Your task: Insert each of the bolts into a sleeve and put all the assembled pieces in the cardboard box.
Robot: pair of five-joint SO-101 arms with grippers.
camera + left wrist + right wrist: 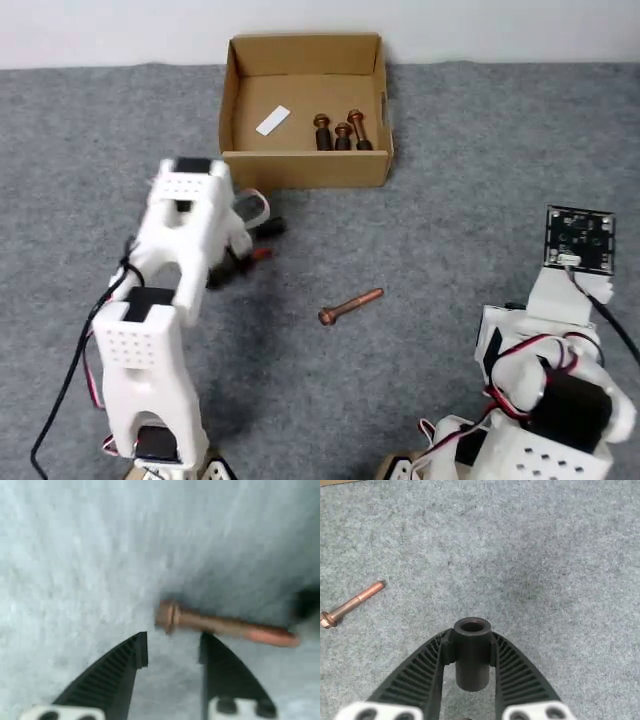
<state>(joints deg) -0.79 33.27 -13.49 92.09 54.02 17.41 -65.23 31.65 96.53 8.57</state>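
A copper bolt (350, 305) lies alone on the grey carpet in the middle of the table. My left gripper (258, 237) hangs to the left of the bolt, in front of the cardboard box (305, 168), open and holding nothing. In the left wrist view a second bolt (220, 625) lies just beyond the open fingertips (142, 647) of my left gripper (172, 650). My right gripper (471, 642) is shut on an upright black sleeve (471, 665), bore facing up, with the bolt (351, 605) off to one side. Three assembled pieces (340, 132) stand in the box.
A white slip (272, 120) lies on the box floor. The right arm's body (545, 400) sits folded at the near right corner. Open carpet surrounds the bolt on all sides.
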